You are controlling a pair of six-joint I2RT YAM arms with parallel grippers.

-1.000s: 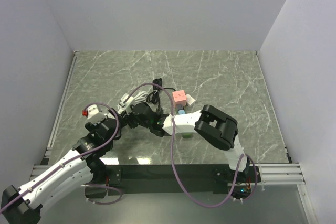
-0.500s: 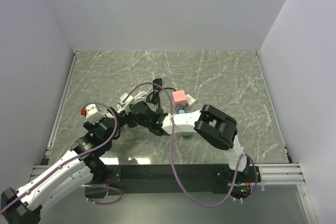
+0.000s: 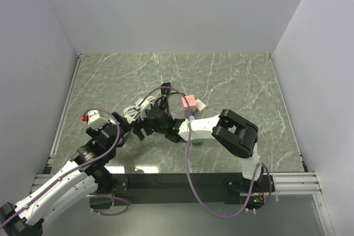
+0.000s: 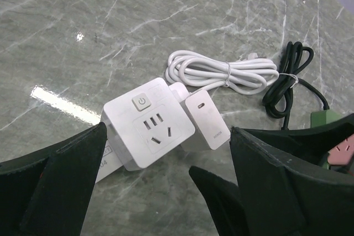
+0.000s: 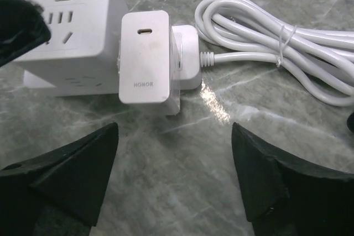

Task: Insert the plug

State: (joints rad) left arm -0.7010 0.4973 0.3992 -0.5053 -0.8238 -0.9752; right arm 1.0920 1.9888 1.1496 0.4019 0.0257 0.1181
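Note:
The white HONOR plug (image 5: 145, 56) sits pressed against the side of the white cube socket (image 5: 66, 31), which rests on the marble table. The left wrist view shows the same plug (image 4: 207, 120) and cube socket (image 4: 149, 128). My right gripper (image 5: 174, 131) stands open just short of the plug, with nothing between its fingers. From the other side, my left gripper (image 4: 167, 132) is open too, its fingers above and short of the cube and not touching it. In the top view the two grippers, left (image 3: 124, 124) and right (image 3: 149, 126), face each other.
The socket's coiled white cable (image 5: 276, 42) lies behind it, and a bundled black cable (image 4: 287, 78) lies further back. A pink cube (image 3: 189, 102) and a small green piece (image 3: 194, 142) lie beside the right arm. Grey walls ring the table.
My right gripper has opened and let go of the plug, which stays against the cube socket. It has shifted slightly to the right, and my left gripper has risen slightly.

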